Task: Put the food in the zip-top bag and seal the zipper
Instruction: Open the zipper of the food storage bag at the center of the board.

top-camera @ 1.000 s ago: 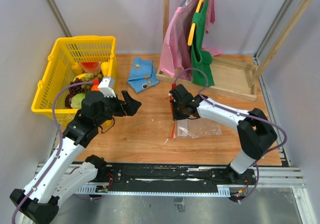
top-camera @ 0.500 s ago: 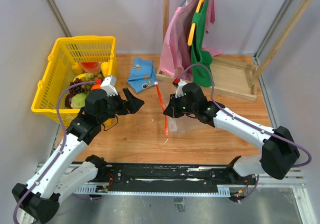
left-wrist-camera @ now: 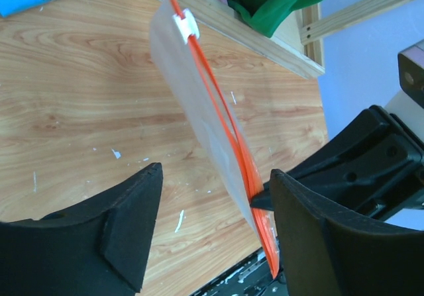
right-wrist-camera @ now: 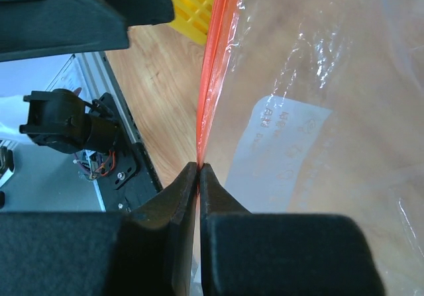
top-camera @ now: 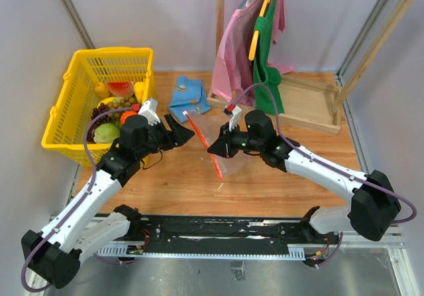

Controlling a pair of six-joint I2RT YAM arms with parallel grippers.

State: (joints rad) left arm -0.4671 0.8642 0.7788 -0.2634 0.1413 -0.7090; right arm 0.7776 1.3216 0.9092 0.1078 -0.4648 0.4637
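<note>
Clear thin plastic zip-top bag [top-camera: 213,136] hangs in the air above the wooden counter [top-camera: 179,177], between the two arms, with its red zipper strip [left-wrist-camera: 215,107] slanting downward. Right claw [right-wrist-camera: 199,168] is clenched on that strip, the red edge pinched between its closed fingers. Left claw [left-wrist-camera: 215,173] is spread wide just beside the bag, grasping nothing. Toy fruits [top-camera: 112,104] lie in the yellow plastic basket [top-camera: 61,114].

Thin glossy plastic bag [left-wrist-camera: 207,127], perhaps slightly frosted; scuffed matt wooden table [left-wrist-camera: 86,91]
</note>
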